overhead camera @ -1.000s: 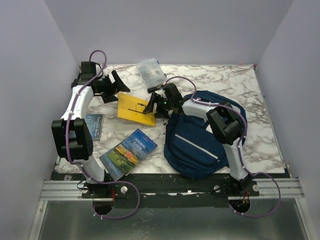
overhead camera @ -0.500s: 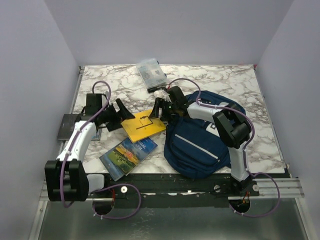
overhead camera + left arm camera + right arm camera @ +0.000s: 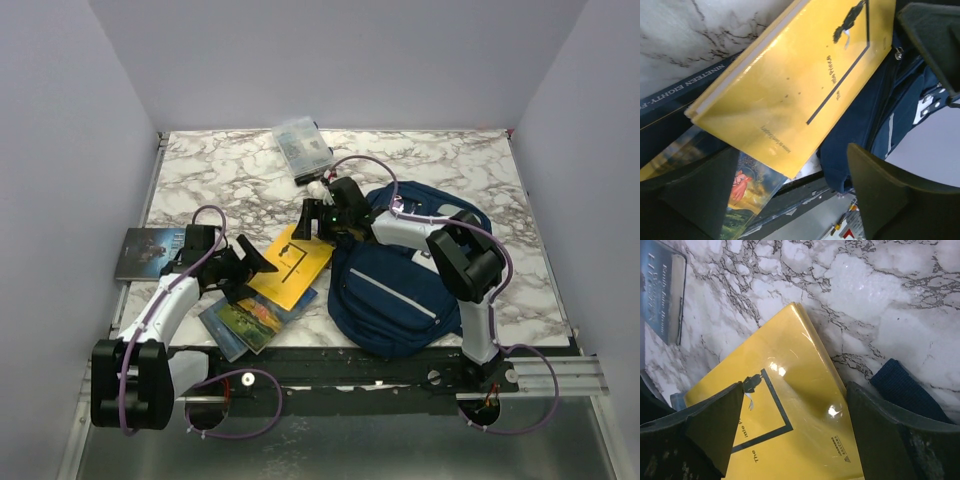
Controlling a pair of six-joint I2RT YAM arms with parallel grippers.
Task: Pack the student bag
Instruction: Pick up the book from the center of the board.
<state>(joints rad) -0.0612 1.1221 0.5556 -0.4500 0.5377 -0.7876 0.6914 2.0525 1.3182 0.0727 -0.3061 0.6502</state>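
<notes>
1. The student bag (image 3: 392, 300), a large navy fabric backpack with grey trim, lies at the table's near right, under the right arm. We see nothing packed in it yet, and we cannot tell whether its mouth is unzipped.
2. A flat, glossy yellow book (image 3: 290, 262) lies just beside the bag's left flank. Its near end overlaps a colourful landscape-cover paperback (image 3: 245, 320). We judge it is staged there for loading.
3. Left gripper (image 3: 252, 272): jaws spread wide, holding nothing, aimed at the yellow book's near-left edge. It is likely lining up to grasp or nudge the book.
4. Right gripper (image 3: 308, 222): jaws also wide and empty, poised over the book's far corner, probably to steady it from the bag side.
5. Since a second ago:
   - The left arm has swung from the far left back to the near edge.
   - The yellow book has slid nearer, onto the paperback.
   - The slim dark book (image 3: 150, 252) has not moved.
   - The clear plastic pouch (image 3: 302, 148) at the back has not moved.
</notes>
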